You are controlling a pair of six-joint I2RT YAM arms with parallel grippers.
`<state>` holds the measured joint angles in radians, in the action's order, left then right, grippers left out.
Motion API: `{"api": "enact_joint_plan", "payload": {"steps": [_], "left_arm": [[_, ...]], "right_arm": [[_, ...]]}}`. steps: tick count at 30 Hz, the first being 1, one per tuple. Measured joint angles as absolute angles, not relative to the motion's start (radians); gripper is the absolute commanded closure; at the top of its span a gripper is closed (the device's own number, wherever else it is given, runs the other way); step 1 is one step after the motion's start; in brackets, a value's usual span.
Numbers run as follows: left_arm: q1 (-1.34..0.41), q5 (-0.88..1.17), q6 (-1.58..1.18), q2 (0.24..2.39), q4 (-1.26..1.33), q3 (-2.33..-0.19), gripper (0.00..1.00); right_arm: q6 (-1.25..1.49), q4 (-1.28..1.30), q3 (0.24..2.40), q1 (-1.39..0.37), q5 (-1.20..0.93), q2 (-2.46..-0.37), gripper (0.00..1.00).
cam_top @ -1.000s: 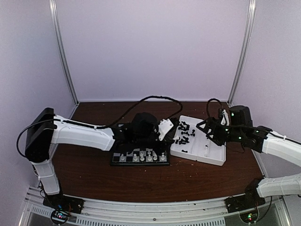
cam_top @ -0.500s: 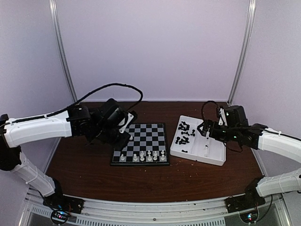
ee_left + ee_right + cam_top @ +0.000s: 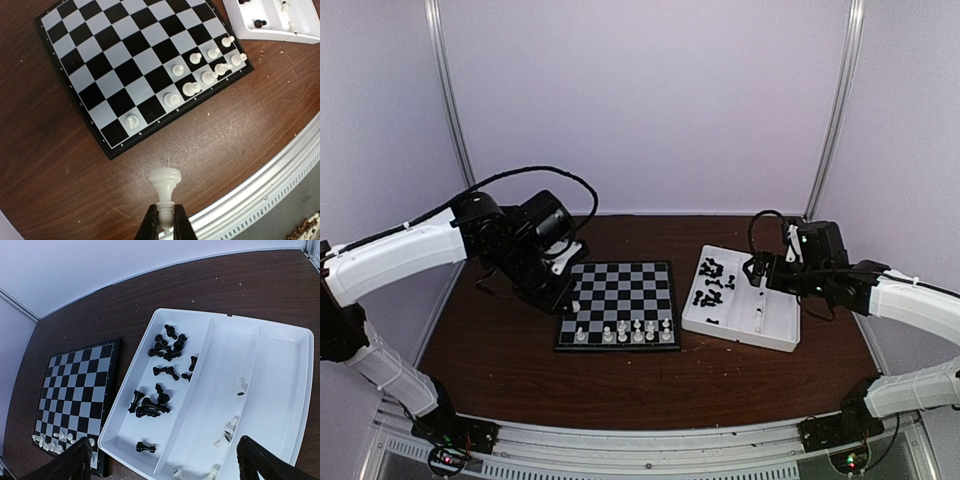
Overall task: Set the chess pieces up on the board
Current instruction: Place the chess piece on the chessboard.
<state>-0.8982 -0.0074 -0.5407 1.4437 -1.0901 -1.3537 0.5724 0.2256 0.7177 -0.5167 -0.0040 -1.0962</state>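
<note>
Squarely on the brown table [image 3: 520,370] lies the board [image 3: 625,288], with several white pieces [image 3: 637,332] standing in its two nearest rows, most of them toward its right side and one alone near its near-left corner. Just off the board's left edge, the left fingers [image 3: 149,227] are pressed onto a single white piece [image 3: 164,182], gripping its narrow end so that it hangs above bare table beside that corner. To the right of the board, just beside it and set at a slight angle, sits a white divided tray [image 3: 790,338]. The black pieces [image 3: 162,375] lie jumbled in the tray compartment nearest the board; a few white ones [image 3: 229,431] lie in the next compartment. The right fingers [image 3: 255,457] are spread wide above the tray's side farthest from the board, holding nothing.
</note>
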Motion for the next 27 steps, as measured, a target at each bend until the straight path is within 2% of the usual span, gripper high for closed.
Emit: {"api": "enact_joint_plan", "payload": {"steps": [14,27], "left_arm": [[-0.873,0.121,-0.513,1.724,-1.237,-1.527,1.0],[-0.85,0.132,-0.469,1.903,-1.288,-1.612,1.0]], "right_arm": [[0.567,0.242,0.718,-0.512,0.025,-1.07,0.0],[0.553,0.252,0.718,-0.505,0.035,-1.064,0.0]]}}
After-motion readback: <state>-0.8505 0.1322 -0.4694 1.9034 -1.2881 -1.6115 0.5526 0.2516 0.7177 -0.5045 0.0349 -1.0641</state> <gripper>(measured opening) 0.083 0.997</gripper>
